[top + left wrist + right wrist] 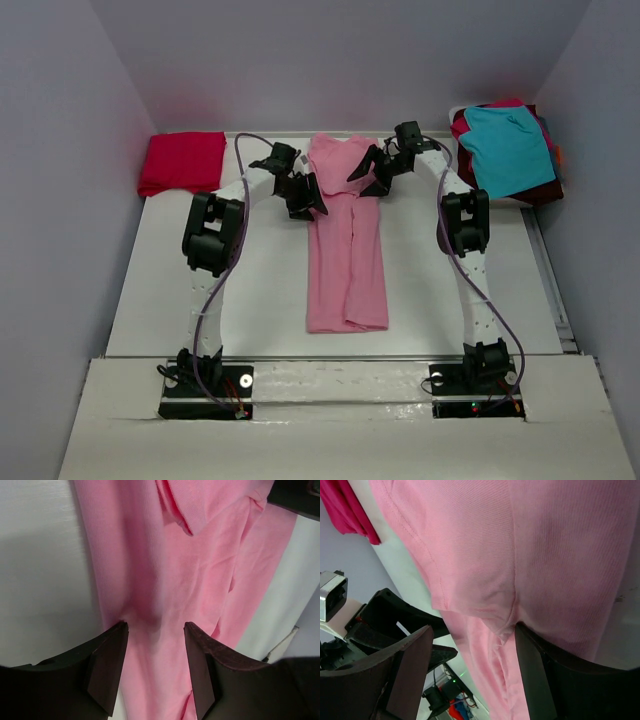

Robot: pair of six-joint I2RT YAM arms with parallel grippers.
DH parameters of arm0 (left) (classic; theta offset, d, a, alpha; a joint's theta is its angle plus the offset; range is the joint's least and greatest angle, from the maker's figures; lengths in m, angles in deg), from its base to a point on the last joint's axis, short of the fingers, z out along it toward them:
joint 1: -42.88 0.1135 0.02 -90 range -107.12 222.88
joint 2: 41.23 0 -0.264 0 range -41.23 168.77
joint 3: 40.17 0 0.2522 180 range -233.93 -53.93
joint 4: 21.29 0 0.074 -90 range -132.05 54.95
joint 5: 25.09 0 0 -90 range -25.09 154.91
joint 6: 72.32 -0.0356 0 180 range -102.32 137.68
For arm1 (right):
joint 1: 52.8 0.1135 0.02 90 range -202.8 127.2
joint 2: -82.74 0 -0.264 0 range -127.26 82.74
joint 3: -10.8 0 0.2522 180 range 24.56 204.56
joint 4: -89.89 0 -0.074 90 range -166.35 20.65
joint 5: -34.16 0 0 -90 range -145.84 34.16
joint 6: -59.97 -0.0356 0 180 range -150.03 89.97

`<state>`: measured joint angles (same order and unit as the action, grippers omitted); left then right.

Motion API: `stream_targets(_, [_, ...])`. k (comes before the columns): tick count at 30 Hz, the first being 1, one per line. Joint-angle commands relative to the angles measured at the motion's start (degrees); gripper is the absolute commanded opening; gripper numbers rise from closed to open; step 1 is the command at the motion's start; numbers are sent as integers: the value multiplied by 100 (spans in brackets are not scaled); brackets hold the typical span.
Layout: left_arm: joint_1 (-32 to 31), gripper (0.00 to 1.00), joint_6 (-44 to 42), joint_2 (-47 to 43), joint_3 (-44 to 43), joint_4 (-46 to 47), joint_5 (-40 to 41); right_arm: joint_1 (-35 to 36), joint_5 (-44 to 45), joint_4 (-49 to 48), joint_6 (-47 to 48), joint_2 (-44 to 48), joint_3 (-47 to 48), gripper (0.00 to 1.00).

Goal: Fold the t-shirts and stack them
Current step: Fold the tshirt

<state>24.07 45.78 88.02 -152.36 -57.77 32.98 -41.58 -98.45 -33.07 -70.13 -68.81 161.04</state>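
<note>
A pink t-shirt (345, 260) lies as a long narrow strip down the middle of the white table (250, 290), its sides folded inward. My left gripper (306, 198) is at the shirt's upper left edge. In the left wrist view it (155, 629) is open, with pink cloth (165, 570) lying flat between the jaws. My right gripper (368, 176) is at the upper right edge. In the right wrist view it (470, 640) is open. The shirt lies beneath the fingers.
A folded red shirt (183, 162) lies at the back left corner. A pile of unfolded shirts (505, 150), cyan on top, sits at the back right. Purple walls close in the table on three sides.
</note>
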Motion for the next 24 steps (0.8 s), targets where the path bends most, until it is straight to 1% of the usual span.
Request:
stream_targets(1, [18,63,-410,-102,-115,-962,1345,-15,-2,-66,63,-42,229,72])
stream_targets(6, [18,63,-515,-49,-246,-1304,1961,-15,25,-40,99,-50,238,73])
stream_targets(9, [18,63,-551,-14,-264,-1419,2102,-15,51,-22,107,-59,247,73])
stream_targets(17, [18,63,-577,-49,-150,-1384,2111,-15,288,101,204,-86,308,73])
stream_targets(19, [18,63,-621,-49,-159,-1375,2067,-15,228,162,239,-33,431,73])
stream_targets(24, [18,63,-683,-58,-159,-1305,1892,-15,200,311,274,519,432,77])
